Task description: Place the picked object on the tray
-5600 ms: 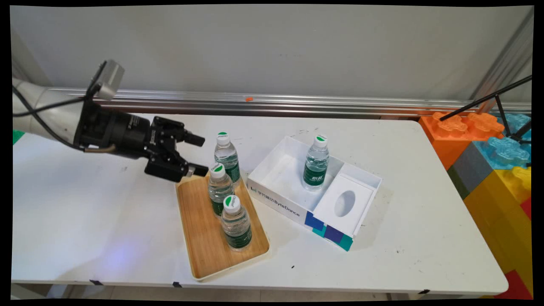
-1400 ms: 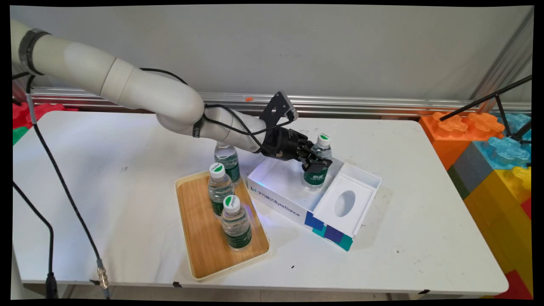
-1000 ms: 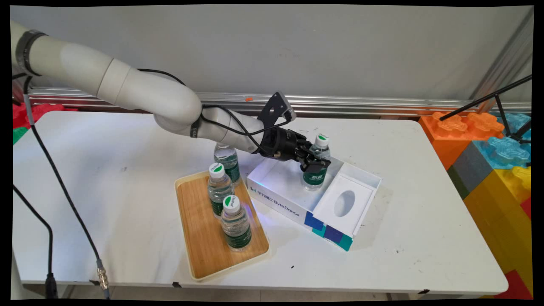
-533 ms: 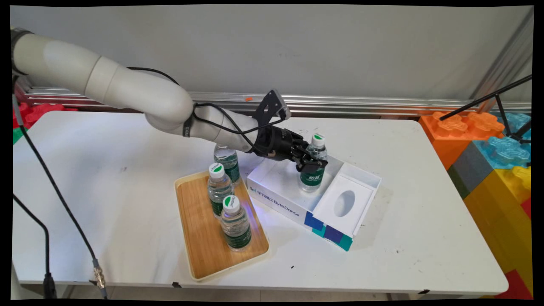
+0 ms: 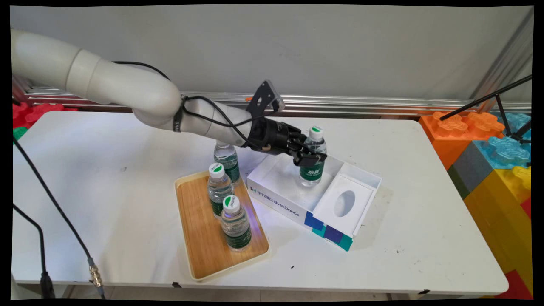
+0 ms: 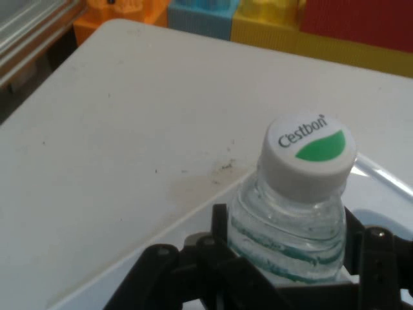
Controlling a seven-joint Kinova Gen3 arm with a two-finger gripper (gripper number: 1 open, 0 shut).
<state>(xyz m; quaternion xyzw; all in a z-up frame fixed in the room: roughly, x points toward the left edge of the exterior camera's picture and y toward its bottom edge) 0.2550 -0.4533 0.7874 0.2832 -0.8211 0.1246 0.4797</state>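
Main view: taken from above the near side of the worktop (image 5: 382, 263), looking down and across toward the wall (image 5: 297, 46) behind; far enough back to take in nearly the whole surface, with the stacked toy blocks (image 5: 488, 161) at the right edge. Hand view: taken from the arm's hand, looking along the pincer (image 6: 284, 271), whose black linkage rises from the bottom edge; very near, with the capped water bottle (image 6: 297, 200) filling the lower right. Shared by both views: that bottle (image 5: 313, 157), the rim of the white box (image 5: 276, 199) (image 6: 187, 216), the bare far stretch of worktop (image 6: 129, 129), and the coloured blocks (image 6: 258, 19).
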